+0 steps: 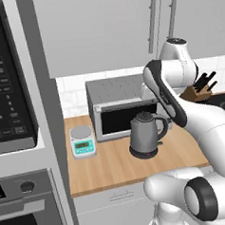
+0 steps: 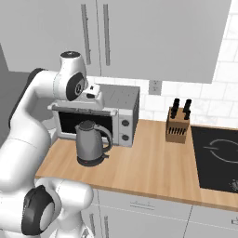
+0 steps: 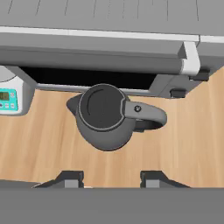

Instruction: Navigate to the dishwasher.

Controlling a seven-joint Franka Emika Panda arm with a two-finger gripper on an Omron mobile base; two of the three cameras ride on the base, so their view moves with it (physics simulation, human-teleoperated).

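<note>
Far left: black oven panel (image 1: 6, 93) with buttons, a knob below it. Next, a small white scale (image 1: 82, 141) with a round steel plate and teal display on the wooden counter (image 1: 113, 169). Then a boxy grey microwave (image 1: 119, 107) with a dark glass door and speckled top. A dark grey kettle (image 1: 147, 133), rounded, with a loop handle, sat on a black base just in front of the microwave. Further right stood a wooden knife block (image 2: 178, 126) with black handles, then a flat black cooktop (image 2: 216, 155). Wall was white tile; flat grey cabinets (image 2: 153, 37) with long bar handles hung above.

Gripper (image 3: 111, 180) hung over the kettle, fingertips (image 3: 70, 178) spread apart, pinching nothing. Where the dishwasher lay relative to the gripper could not be told.
</note>
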